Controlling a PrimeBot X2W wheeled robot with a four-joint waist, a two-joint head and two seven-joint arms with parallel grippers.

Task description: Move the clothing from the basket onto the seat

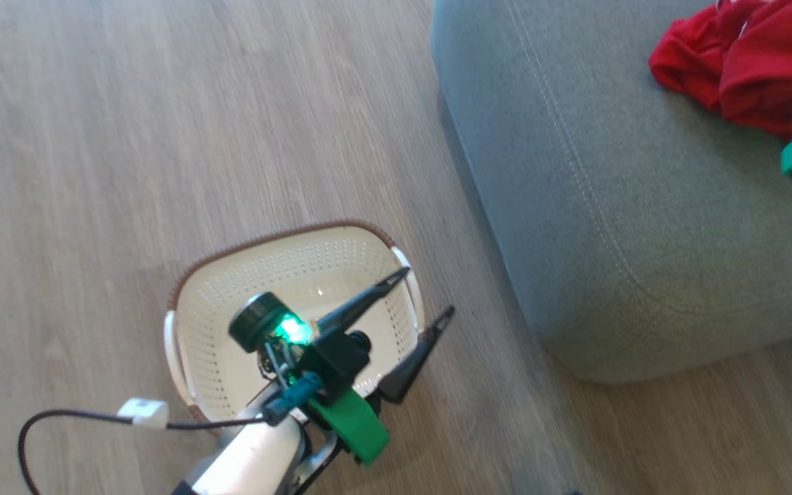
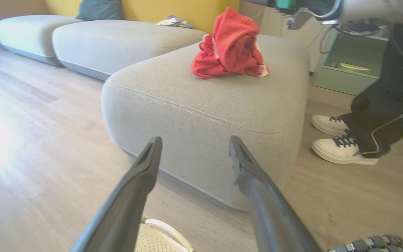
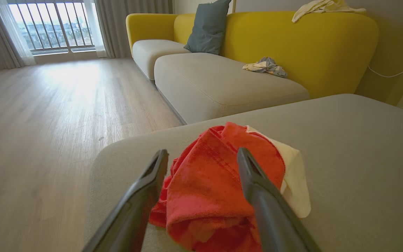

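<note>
While the right gripper point(image 3: 201, 154) hangs low over the seat point(image 3: 345, 147) with its two fingers spread wide, nothing is pinched between them. The clothing point(image 3: 208, 189) sits bunched just under and beyond the tips; I can't tell if it's touching. It's a red heap with a white panel poking out at one side, lying on the seat's top near the rounded corner. Left gripper point(image 1: 425, 292) is spread wide too and holds nothing, hovering over the basket point(image 1: 341, 247) on the wood floor point(image 1: 93, 137), near the seat. What shows of the basket's bottom around the arm is bare cream. The clothing looks light and limp. It'd probably sag and trail if lifted, shouldn't slip much, and there's nothing to break. If it needs picking up, best to pinch a thick raised fold at the top of the heap, not a loose edge. A person's white shoes point(image 2: 341, 147) stand beside the seat.
</note>
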